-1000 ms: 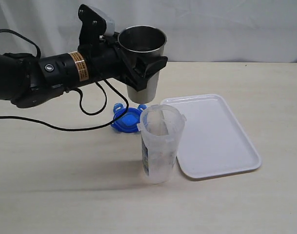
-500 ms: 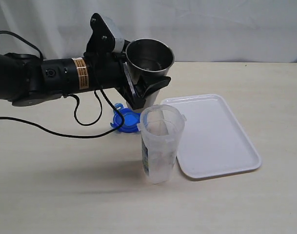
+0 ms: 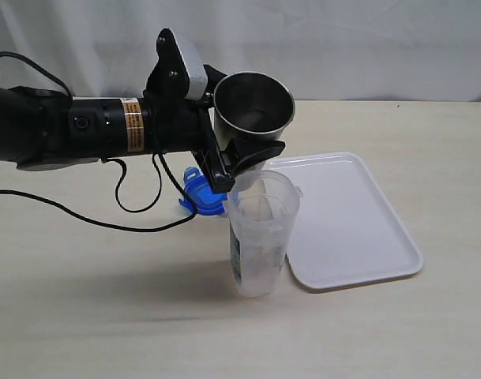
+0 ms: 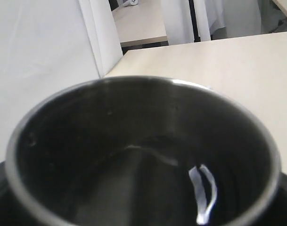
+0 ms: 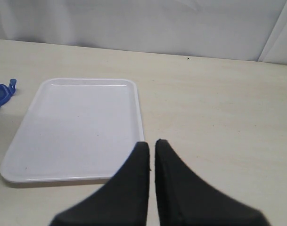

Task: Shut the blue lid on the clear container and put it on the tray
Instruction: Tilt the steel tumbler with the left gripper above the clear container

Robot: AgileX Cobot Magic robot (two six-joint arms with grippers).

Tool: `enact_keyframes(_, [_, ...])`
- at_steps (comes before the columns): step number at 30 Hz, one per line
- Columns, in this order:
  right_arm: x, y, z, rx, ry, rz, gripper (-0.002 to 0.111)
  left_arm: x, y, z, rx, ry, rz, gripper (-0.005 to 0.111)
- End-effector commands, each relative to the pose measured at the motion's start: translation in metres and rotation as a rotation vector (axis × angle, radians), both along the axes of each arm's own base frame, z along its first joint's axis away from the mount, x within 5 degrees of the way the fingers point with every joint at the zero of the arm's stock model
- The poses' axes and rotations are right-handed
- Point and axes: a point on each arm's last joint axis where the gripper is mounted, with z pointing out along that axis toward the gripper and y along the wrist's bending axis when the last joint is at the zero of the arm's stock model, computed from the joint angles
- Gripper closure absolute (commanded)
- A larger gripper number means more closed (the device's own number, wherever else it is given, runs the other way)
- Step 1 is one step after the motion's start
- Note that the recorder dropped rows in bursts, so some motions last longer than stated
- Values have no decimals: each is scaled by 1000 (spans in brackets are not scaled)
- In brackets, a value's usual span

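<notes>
Steel cup now tipped further, moved over clear container | left gripper clamped on cup | right gripper together, empty | blue lid lies just behind container, tray beside | closing not started

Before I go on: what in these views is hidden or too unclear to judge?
The blue lid: exterior view, mostly behind the left end effector and the clear container; right wrist view, cut by the edge.
The steel cup's contents: left wrist view, dark interior with glare.
The left end effector's grip: left wrist view, cup fills the frame.
The right end effector: outside the exterior view.
</notes>
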Motion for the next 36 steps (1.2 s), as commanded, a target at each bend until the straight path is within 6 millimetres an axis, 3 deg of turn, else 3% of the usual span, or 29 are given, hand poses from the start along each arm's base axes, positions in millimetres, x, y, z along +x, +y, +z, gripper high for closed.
enact_keyframes(1, [0,0,0,-6,-5,-3,104,-1,-3,14,-57,-78,-30,107])
enact_keyframes(36, [0,0,0,-6,-5,-3,104,-1,-3,14,38,-326,-70,107])
